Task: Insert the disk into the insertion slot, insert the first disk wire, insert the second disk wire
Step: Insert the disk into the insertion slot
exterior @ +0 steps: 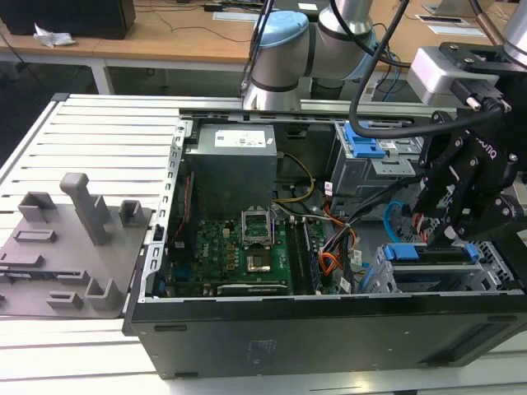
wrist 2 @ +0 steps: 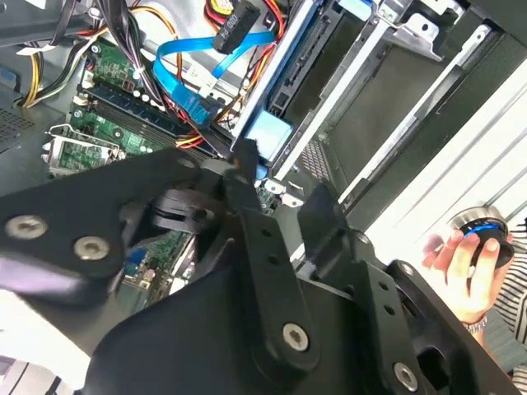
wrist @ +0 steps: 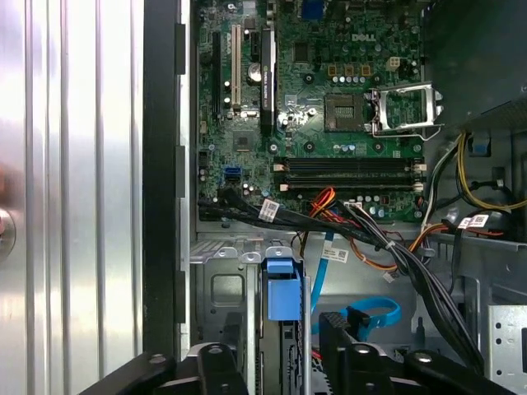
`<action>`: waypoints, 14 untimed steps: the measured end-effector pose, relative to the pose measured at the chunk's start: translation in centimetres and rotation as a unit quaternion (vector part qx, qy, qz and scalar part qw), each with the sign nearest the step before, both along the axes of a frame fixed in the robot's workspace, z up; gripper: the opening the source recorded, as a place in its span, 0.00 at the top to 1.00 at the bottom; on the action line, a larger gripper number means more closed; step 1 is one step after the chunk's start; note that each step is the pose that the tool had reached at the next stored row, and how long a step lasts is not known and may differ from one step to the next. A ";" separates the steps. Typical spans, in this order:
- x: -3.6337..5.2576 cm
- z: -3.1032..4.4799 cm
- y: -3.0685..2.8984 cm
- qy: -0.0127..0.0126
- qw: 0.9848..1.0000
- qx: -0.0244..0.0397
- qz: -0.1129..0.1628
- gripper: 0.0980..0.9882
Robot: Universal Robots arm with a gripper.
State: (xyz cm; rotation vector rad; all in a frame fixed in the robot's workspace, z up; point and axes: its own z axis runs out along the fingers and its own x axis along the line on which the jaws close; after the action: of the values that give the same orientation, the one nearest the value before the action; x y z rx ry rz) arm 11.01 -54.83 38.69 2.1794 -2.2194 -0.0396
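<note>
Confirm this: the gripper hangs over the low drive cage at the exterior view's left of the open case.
Not the left. In the exterior view the gripper hangs over the low drive cage at that view's right of the open case.

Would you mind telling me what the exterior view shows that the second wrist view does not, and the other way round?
The exterior view adds the grey fixture tray at the exterior view's left, the power supply and the arm's joints. The second wrist view adds a person's hand gripping a round object with a blue ring, outside the case. Both share the green motherboard, the light-blue second disk wire and the claw.
</note>
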 end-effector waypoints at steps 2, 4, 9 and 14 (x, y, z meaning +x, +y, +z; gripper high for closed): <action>0.00 -0.01 0.00 0.000 1.000 0.000 0.000 0.71; 0.00 -0.01 0.00 0.000 1.000 0.000 0.000 0.84; 0.00 -0.02 0.00 0.000 1.000 0.000 0.000 0.99; 0.08 -0.04 0.01 0.000 1.000 0.000 0.000 0.99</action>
State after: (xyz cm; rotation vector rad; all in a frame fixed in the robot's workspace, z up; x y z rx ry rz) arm 11.10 -54.82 38.64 2.1797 -2.2195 -0.0399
